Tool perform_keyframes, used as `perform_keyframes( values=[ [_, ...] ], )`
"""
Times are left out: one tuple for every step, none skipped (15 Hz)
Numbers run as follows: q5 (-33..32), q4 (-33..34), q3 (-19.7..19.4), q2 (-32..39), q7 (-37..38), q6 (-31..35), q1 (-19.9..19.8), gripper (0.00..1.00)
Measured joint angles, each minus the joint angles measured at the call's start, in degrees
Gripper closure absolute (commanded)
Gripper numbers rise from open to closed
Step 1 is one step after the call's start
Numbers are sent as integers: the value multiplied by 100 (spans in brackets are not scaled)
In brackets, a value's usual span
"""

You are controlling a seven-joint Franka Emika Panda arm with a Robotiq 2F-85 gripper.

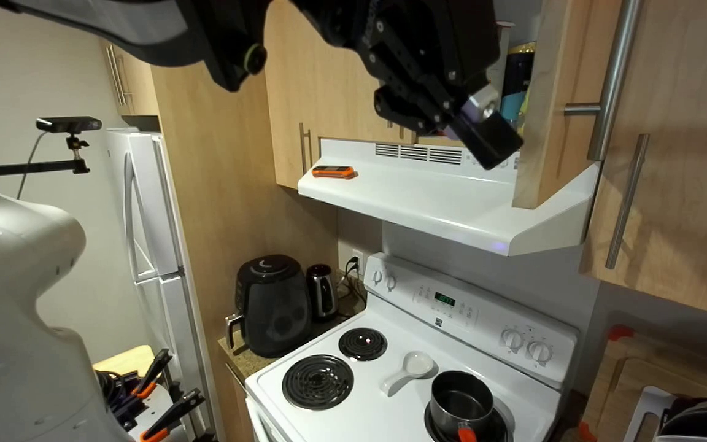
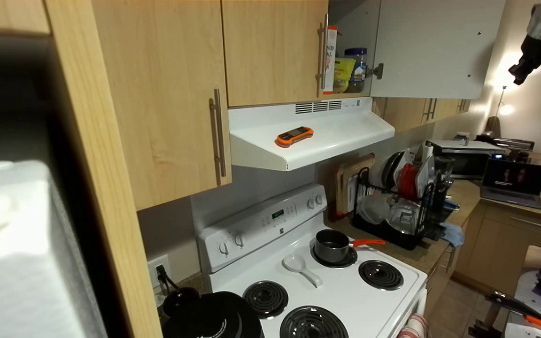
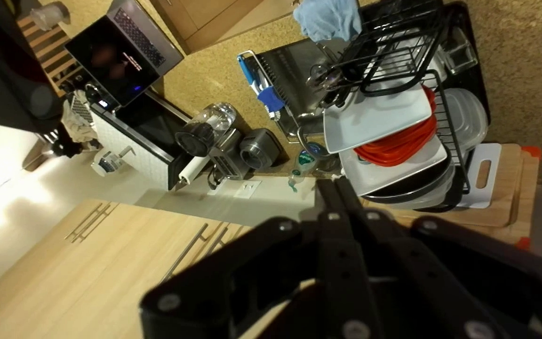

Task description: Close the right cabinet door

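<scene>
So, the right cabinet door (image 2: 435, 47) stands swung open, its pale inner face just left of the claw (image 2: 518, 75) in an exterior view, with a gap showing between the two. Its silver bar handle (image 1: 615, 80) shows right of the claw in an exterior view. The claw's fingers (image 3: 330, 193) are together, as the wrist view shows. Left of the claw, past the door, a jar (image 2: 358, 69) and a yellow bag (image 2: 343, 72) stand in the cabinet (image 2: 355, 23); farther left, the twin door (image 2: 275, 51) is closed. Lower than the claw comes the white range hood (image 1: 415, 196), with an orange-edged device (image 1: 333, 172) lying on it. Farther below is the stove (image 1: 384, 423), bearing a dark pot (image 2: 330, 251) and a white spoon-shaped piece (image 1: 417, 363) near it. Below and left of the claw sits a dish rack (image 2: 385, 236), and nearly straight below, an open laptop (image 2: 514, 178).
</scene>
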Motion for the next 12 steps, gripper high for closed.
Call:
perform_keyframes(
  values=[
    [-123, 0, 23, 1, 119, 55, -23, 97],
    [-223, 0, 40, 4, 215, 106, -48, 97],
    [-322, 0, 44, 5, 291, 149, -62, 98],
    [-385, 0, 41, 6, 338, 182, -63, 98],
    [-426, 0, 37, 11, 356, 214, -63, 98],
    [-453, 0, 30, 20, 358, 252, -62, 97],
    [-479, 0, 24, 35, 358, 297, -61, 97],
    [-490, 0, 19, 57, 358, 346, -58, 97],
    [-491, 2, 17, 88, 358, 388, -53, 97],
    [-493, 3, 17, 123, 358, 431, -49, 97],
    [-502, 4, 17, 163, 358, 506, -45, 98],
    [-510, 5, 20, 208, 358, 607, -41, 97]
  ],
)
